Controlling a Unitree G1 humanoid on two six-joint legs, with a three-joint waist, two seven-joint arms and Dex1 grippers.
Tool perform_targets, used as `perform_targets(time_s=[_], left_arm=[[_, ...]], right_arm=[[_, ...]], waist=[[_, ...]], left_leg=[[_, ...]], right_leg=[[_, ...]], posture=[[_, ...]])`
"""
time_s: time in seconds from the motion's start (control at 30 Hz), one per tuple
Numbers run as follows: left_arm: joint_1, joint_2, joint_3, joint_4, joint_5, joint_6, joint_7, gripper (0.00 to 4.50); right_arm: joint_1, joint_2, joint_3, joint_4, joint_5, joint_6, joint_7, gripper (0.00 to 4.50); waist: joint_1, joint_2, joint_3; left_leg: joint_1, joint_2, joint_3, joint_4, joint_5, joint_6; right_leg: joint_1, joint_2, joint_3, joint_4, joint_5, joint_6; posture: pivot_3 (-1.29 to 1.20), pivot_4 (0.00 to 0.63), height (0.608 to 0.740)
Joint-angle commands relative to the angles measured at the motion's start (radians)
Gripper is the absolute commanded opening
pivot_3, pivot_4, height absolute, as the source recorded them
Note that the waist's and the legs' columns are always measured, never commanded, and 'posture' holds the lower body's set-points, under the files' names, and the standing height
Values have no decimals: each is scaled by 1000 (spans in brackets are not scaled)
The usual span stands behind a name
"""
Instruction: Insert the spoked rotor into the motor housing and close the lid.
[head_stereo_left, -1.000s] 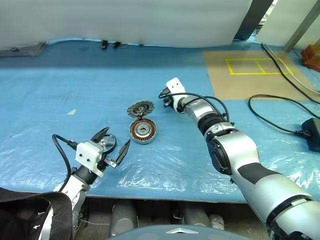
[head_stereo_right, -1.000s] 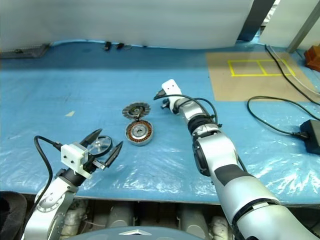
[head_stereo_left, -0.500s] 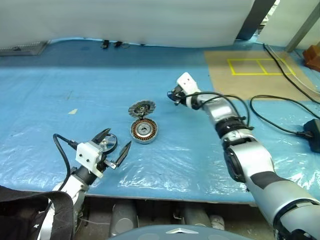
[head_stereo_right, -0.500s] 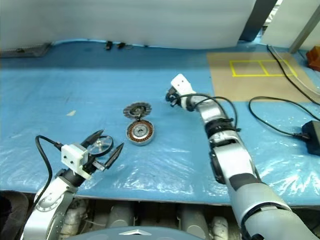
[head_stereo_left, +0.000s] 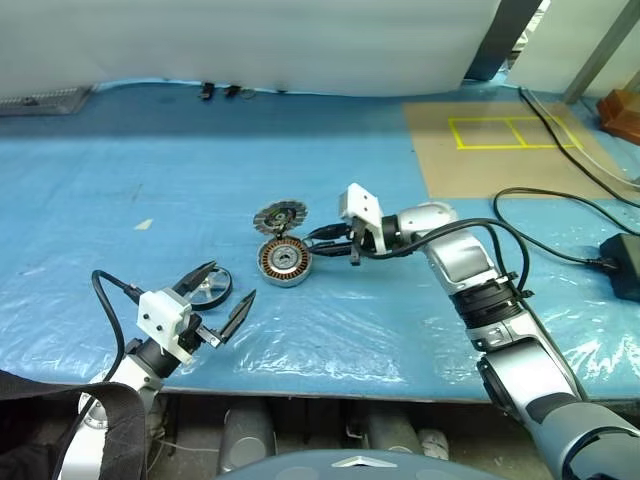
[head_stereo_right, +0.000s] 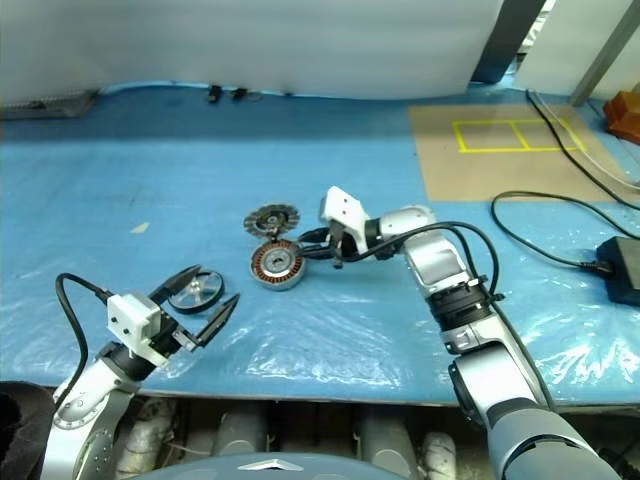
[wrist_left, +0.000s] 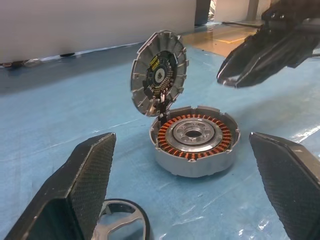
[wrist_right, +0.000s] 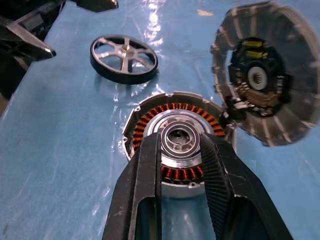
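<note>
Copper-wound motor housing (head_stereo_left: 285, 261) sits on blue plastic sheet (head_stereo_left: 120, 220), my landmark. Hinged lid (head_stereo_left: 279, 216) stands open at its far edge. Spoked rotor (head_stereo_left: 209, 286) lies flat, well apart from housing toward my left gripper (head_stereo_left: 222, 301), whose fingers are spread wide, nothing in them. Right gripper (head_stereo_left: 322, 243) hovers just beside housing, fingers narrowly parted, holding a small ring-shaped bearing, tips framing centre hub in right wrist view.

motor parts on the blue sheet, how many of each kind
motor housing with copper windings: 1
hinged lid, standing open behind the housing: 1
spoked rotor, lying flat near the left gripper: 1
total: 3
</note>
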Motion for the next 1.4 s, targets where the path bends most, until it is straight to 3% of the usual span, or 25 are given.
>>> perform_targets(time_s=[0.03, 0.53, 1.4], left_arm=[[-14, -1, -13, -7, 20, -3, 11, 4500], [-23, -39, -53, 10, 47, -37, 29, 4500], [-18, -27, -45, -10, 47, -30, 49, 4500]], right_arm=[[-47, 26, 47, 27, -35, -28, -11, 994], [-164, 129, 75, 218, -90, -43, -66, 994], [-154, 138, 144, 340, -194, -153, -64, 994]], waist=[[0, -1, 0], [-2, -1, 0], [-2, -1, 0]], left_leg=[[0, 0, 0, 0, 0, 0], [-2, 0, 0, -1, 0, 0], [0, 0, 0, 0, 0, 0]], right_leg=[[0, 0, 0, 0, 3, -4], [0, 0, 0, -1, 3, -5], [1, 0, 0, 0, 3, -5]], posture=[[0, 150, 740], [0, 150, 740], [0, 150, 740]])
